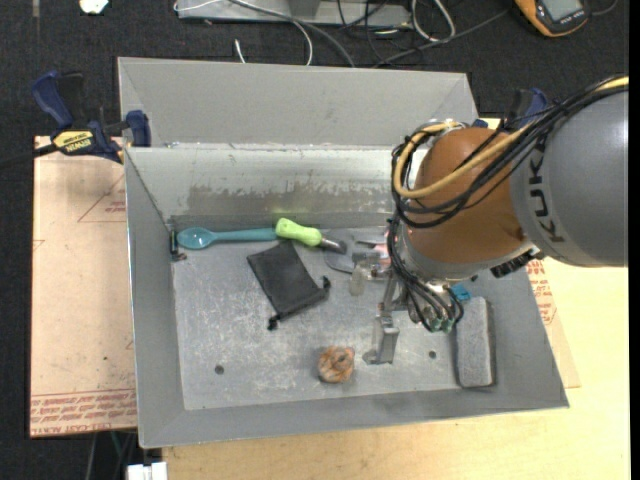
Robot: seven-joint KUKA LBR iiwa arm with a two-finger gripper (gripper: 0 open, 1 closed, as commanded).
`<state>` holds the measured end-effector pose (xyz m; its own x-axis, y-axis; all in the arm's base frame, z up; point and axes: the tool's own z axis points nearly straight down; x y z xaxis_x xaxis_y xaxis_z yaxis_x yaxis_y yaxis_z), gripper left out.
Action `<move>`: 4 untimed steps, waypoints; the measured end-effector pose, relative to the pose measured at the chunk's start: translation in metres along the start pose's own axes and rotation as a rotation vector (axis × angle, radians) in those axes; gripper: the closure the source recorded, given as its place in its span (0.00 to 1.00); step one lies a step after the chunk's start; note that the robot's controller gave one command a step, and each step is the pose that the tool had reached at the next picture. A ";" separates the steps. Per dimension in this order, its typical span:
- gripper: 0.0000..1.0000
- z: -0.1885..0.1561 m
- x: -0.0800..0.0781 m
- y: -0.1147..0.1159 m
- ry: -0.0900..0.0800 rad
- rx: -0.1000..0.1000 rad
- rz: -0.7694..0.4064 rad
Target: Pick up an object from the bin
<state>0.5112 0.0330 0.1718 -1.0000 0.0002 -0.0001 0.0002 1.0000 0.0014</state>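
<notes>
We see the gripper (382, 348) hanging low over the floor of the bin (200, 368), its tip close to the metal. From this angle it reads as one narrow upright piece, so we cannot tell how far open it is or whether it has hold of anything.

The thing nearest to it is a small brown ring (336, 364), round with a hollow middle, perhaps a toy doughnut. It lies just beside the gripper on the side away from the arm, a little nearer the front wall, and apart from the gripper. On the opposite side, under the arm, a grey block (473, 344) lies flat along the bin's wall.

Farther from the gripper, toward the back wall, a black pouch (288, 278) lies askew on the floor. Beyond it, along the back wall, are a green-handled tool (298, 232) and a teal spoon (215, 236), end to end.

Above the gripper, the orange cover (450, 198) and its looped cables (420, 168) sit on the wrist of the grey arm (585, 188).
</notes>
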 end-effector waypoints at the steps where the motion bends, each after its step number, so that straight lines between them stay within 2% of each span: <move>1: 0.00 0.053 -0.030 0.032 -0.005 0.000 -0.129; 2: 0.00 0.060 -0.058 0.068 -0.007 0.000 -0.002; 3: 0.00 0.070 -0.072 0.078 -0.005 0.000 -0.364; 4: 0.00 0.092 -0.069 0.070 -0.007 -0.003 -0.030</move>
<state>0.5807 0.1027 0.0803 -0.9995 -0.0296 -0.0067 -0.0296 0.9996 0.0041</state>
